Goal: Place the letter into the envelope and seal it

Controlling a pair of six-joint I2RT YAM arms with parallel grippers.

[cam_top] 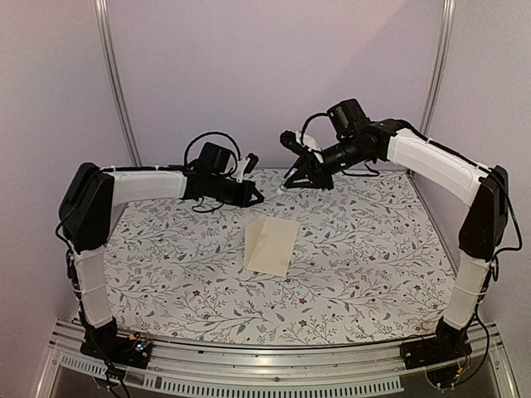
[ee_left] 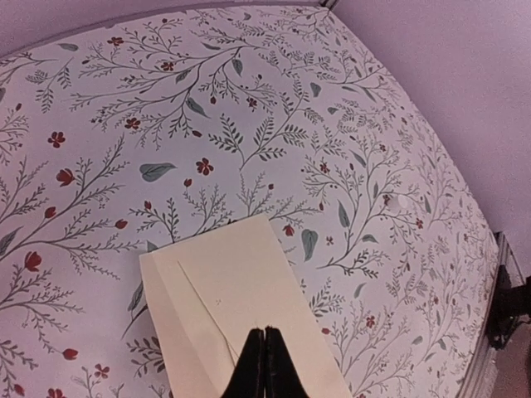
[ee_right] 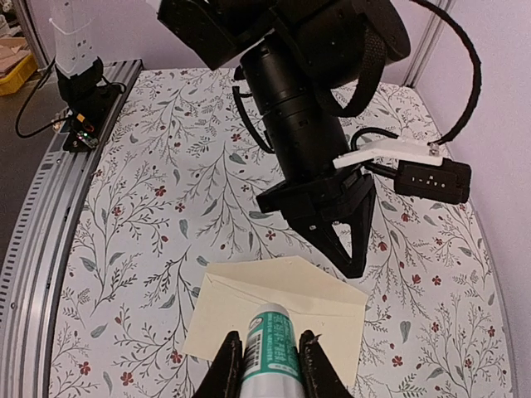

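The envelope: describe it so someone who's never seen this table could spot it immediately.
Find the flower-patterned table. Near its middle lies the envelope. It is a plain cream rectangle with a pointed flap, the only unpatterned flat thing on the busy print.

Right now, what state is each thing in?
envelope, lying flat, flap open, not sealed.
glue stick, clamped in the right gripper, above the envelope.
left gripper, shut, empty, tips over the envelope.
letter, not in view.
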